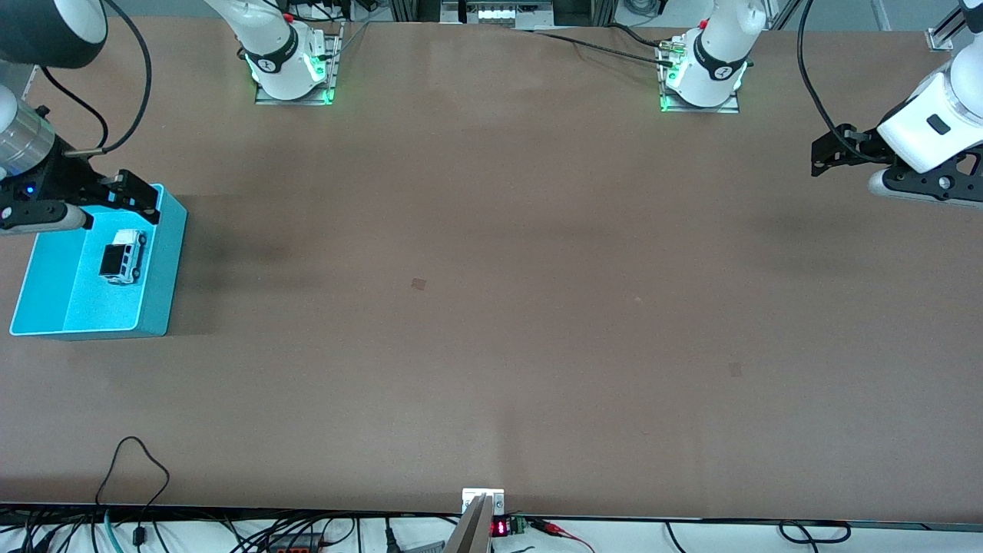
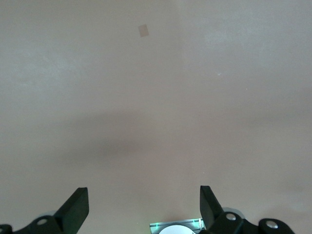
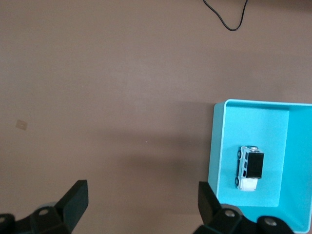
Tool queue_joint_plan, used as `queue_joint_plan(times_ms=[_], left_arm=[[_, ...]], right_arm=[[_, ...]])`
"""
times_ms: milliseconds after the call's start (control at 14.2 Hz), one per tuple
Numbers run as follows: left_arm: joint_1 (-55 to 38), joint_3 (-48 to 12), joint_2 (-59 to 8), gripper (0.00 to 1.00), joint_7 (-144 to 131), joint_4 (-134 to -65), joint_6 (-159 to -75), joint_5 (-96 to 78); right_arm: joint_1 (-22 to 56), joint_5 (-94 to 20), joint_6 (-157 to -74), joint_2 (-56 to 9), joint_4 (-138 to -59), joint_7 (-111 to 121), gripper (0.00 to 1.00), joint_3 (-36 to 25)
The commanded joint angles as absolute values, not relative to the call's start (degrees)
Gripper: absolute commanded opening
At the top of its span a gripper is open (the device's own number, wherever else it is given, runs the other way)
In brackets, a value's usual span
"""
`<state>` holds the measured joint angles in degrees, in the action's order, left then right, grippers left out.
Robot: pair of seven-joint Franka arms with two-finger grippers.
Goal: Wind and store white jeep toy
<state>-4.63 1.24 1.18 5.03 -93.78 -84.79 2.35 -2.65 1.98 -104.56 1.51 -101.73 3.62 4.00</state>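
Note:
The white jeep toy (image 1: pixel 123 256) with its black roof section lies inside a turquoise bin (image 1: pixel 157 269) at the right arm's end of the table. It also shows in the right wrist view (image 3: pixel 249 167), inside the bin (image 3: pixel 219 141). My right gripper (image 1: pixel 130 196) is open and empty, raised over the bin's edge nearest the robots' bases; in its own view its gripper (image 3: pixel 141 200) has nothing between the fingers. My left gripper (image 1: pixel 833 150) is open and empty, up in the air over the left arm's end of the table; its own view (image 2: pixel 144 204) shows bare table and part of an arm's base.
The brown table (image 1: pixel 491 307) carries two small square marks (image 1: pixel 418 283) (image 1: pixel 735 369). A black cable loop (image 1: pixel 134 461) lies at the table edge nearest the front camera, also in the right wrist view (image 3: pixel 229 19). The arm bases (image 1: pixel 292 69) (image 1: pixel 703 77) stand along the top.

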Motion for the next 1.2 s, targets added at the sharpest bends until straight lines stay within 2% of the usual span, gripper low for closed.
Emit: queue_joint_plan(times_ms=[0,141,565,707,919,1131], left_arm=[[-4.31,1.14,1.76,1.00,5.19,-93.52,-83.94,1.93],[-4.22,1.14,1.84,1.00,5.19,-93.52,-83.94,1.93],[-4.22,1.14,1.85,1.00,5.36,-93.60,-83.85,1.93],[-4.22,1.14,1.85,1.00,5.36,-93.60,-83.85,1.93],[-4.22,1.14,1.85,1.00,5.36,-93.52,-83.85,1.93],[-4.22,1.14,1.85,1.00,5.36,-93.52,-83.85,1.93]], right_arm=[[3.23,1.05,-102.49,3.51,-101.78,2.02,1.00,-0.69],[7.63,0.79,-100.64,4.83,-101.78,2.02,1.00,-5.34],[7.29,-0.09,-95.28,10.90,-102.48,-4.40,1.00,-3.08],[7.56,0.00,-92.82,10.72,-101.69,-3.95,1.00,-2.99],[7.47,-0.18,-94.56,9.59,-101.60,-3.87,1.00,-3.16],[7.38,0.00,-95.71,4.15,-96.27,-3.43,1.00,-3.16]])
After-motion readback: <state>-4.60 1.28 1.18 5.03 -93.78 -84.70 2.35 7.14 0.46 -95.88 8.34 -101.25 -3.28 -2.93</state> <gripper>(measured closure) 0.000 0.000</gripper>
